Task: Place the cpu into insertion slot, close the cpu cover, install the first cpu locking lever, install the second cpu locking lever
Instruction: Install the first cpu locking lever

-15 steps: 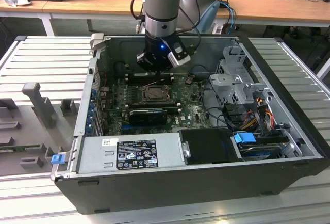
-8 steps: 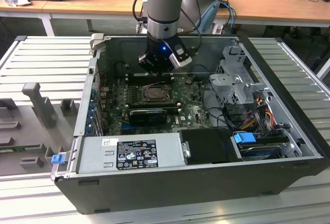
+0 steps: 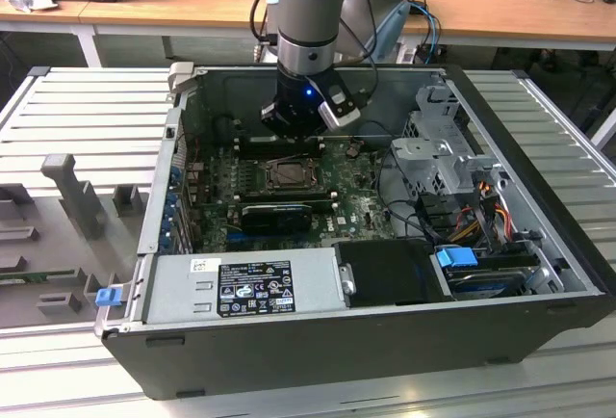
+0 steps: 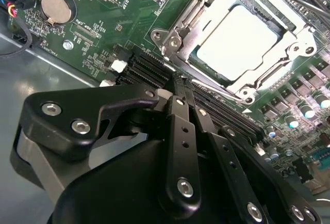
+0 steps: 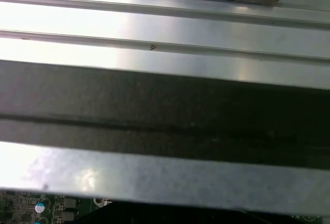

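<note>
The pale cpu [image 4: 238, 41] lies in the insertion slot [image 3: 289, 173] on the green board. The silvery cpu cover [image 4: 294, 41] lies flat over it, and the chip shows through its square window. My gripper [image 4: 181, 79] has its two black fingers pressed together with nothing between them. The tips sit just beside the socket's near edge, over the black memory slots [image 4: 149, 69]. In the exterior view the gripper [image 3: 292, 137] hangs inside the open case, just beyond the socket. Thin metal levers run along the socket's sides; I cannot tell whether they are latched.
A grey labelled power supply [image 3: 245, 286] fills the case's front. A long black card [image 3: 276, 214] lies in front of the socket, and a drive cage [image 3: 438, 148] with cables stands at the exterior view's right. A coin battery [image 4: 54, 6] sits on the board. The case wall [image 5: 165, 115] rises close by.
</note>
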Action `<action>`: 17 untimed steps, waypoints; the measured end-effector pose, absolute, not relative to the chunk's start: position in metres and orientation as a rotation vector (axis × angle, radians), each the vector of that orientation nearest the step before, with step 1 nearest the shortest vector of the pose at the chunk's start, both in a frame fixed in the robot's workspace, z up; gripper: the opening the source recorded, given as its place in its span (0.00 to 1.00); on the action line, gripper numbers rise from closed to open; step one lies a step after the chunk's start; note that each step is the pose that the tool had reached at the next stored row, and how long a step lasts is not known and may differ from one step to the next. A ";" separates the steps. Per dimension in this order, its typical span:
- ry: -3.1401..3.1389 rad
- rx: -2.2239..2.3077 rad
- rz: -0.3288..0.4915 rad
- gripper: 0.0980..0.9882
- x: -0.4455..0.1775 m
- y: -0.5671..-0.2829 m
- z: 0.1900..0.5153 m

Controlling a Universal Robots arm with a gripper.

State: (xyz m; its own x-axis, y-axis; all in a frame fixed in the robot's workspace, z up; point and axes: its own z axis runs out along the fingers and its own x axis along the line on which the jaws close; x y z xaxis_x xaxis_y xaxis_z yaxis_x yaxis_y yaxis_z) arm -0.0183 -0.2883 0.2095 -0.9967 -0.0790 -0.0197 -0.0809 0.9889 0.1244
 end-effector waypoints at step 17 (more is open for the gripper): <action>3.119 -0.116 0.194 0.01 -0.017 -0.292 0.203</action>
